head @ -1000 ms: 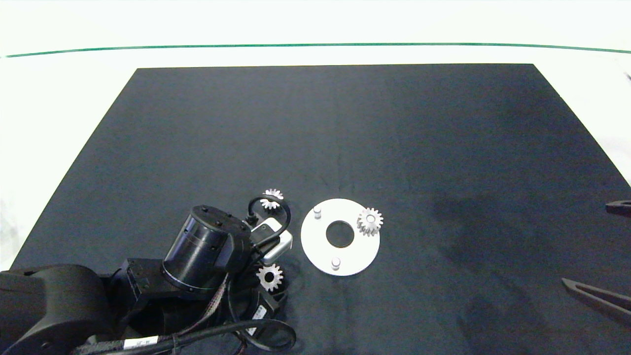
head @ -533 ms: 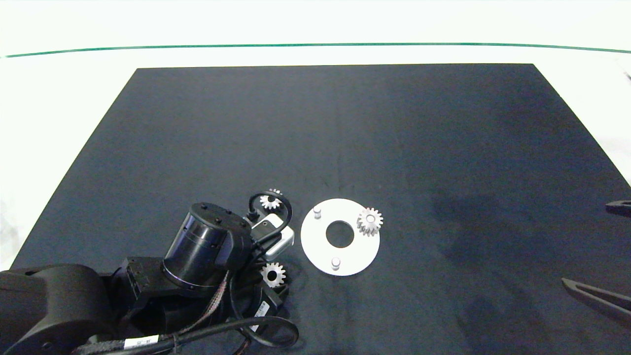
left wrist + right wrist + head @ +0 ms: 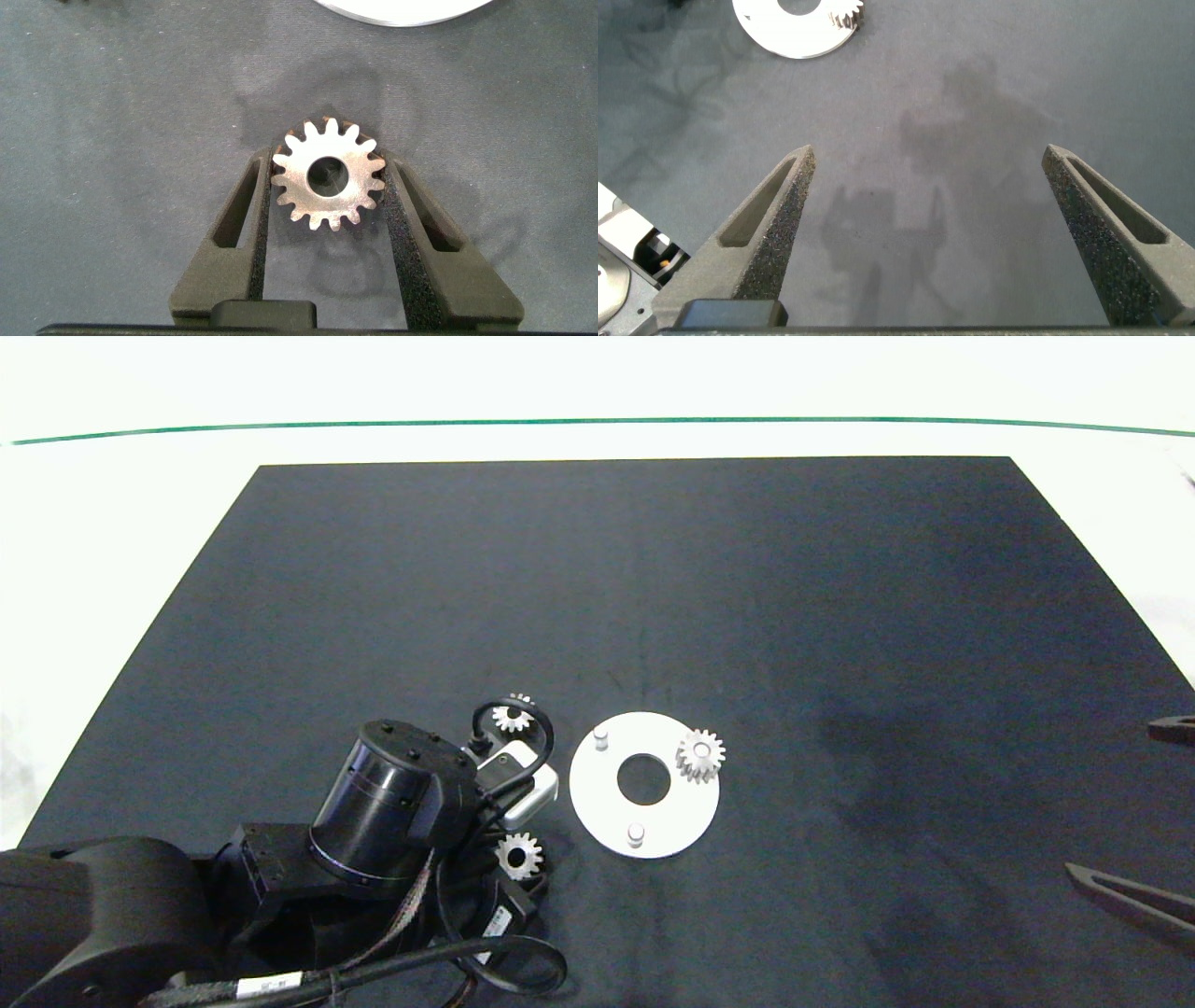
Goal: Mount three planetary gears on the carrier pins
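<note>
open dark mat [image 3: 840,616] right of disc [image 3: 597,803]

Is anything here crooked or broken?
Nothing looks broken. One gear sits on a pin of the white disc. The left gripper has its fingers around a second gear flat on the mat.

Silver gears on a dark mat

The gears [image 3: 519,855] are silvery metal, the disc [image 3: 681,812] plain white with pale grey pins [image 3: 636,834]. The mat [image 3: 653,597] is dark charcoal, the table [image 3: 112,523] white with a thin green line [image 3: 597,421].
</note>
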Controlling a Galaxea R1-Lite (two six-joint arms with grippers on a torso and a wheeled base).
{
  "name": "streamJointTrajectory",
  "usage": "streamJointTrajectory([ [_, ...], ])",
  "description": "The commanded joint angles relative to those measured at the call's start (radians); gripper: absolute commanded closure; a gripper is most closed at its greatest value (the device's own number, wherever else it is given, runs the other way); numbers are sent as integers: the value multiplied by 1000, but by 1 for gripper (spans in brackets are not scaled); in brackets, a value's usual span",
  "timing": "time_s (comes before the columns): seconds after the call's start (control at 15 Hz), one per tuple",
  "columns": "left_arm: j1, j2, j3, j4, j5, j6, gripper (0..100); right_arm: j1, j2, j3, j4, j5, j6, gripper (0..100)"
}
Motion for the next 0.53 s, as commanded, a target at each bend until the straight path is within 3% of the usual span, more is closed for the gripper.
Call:
streamJointTrajectory([
  [0.07,-5,-43,-11,4,3,5,82,0,-2,0,3,-2,-2,0],
  [0.4,-44,-50,-74,25,3,8,92,0,-7,0,3,-2,-2,0],
  [0.53,-64,-43,-155,122,3,10,93,0,-7,-1,1,-2,-3,0],
])
